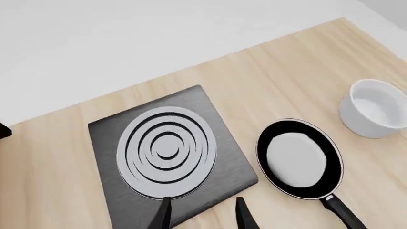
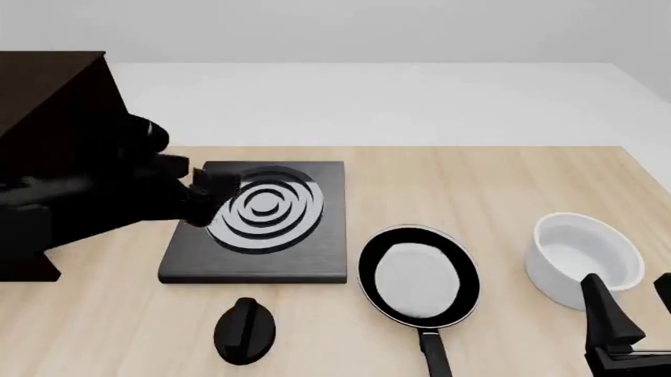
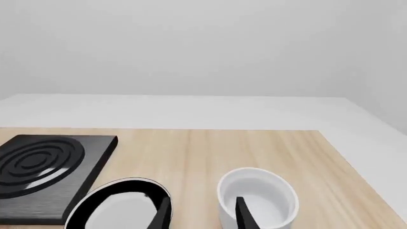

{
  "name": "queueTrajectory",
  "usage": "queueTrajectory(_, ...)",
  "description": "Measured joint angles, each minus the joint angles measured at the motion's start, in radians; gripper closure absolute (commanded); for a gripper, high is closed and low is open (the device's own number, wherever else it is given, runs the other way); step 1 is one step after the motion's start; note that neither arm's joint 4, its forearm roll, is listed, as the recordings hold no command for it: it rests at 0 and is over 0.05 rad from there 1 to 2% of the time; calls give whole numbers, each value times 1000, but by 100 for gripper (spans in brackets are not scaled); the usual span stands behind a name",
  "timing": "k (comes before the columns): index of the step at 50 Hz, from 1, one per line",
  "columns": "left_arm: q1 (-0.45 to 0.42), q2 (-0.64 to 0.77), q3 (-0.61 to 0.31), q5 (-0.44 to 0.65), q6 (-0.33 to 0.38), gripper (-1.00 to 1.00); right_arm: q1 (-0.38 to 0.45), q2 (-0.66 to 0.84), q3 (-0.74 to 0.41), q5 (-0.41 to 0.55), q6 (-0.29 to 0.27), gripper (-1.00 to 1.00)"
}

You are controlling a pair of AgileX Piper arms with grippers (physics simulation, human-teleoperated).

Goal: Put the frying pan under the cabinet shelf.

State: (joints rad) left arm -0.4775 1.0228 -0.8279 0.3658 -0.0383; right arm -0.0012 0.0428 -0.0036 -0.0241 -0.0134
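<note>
The frying pan (image 2: 419, 281) sits flat on the table between the stove plate (image 2: 257, 222) and white bowl (image 2: 583, 259). Looks rigid and slick-rimmed; I'd grab its handle. Left gripper (image 1: 202, 214) and right gripper (image 3: 202, 213) both have fingers spread, empty.

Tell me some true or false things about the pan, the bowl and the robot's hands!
1. The pan sits on the table, right of the stove plate. True.
2. The right gripper is holding the pan. False: it is open, near the white bowl, holding nothing.
3. The pan is already under the cabinet. False: it is out on the table.
4. The left gripper is open. True.
5. The bowl has soup in it. False: it looks empty.
</note>
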Motion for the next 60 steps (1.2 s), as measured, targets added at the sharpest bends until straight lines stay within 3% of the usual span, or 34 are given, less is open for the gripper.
queueTrajectory(11, -86, 172, -95, 9, -91, -100, 0, 3, 1, -4, 0, -100)
queueTrajectory(30, -199, 396, -181, -54, -138, -100, -1, 10, 2, -11, 0, -100)
queueTrajectory(60, -449, 461, -105, -149, -345, -100, -1, 9, 2, -10, 0, -100)
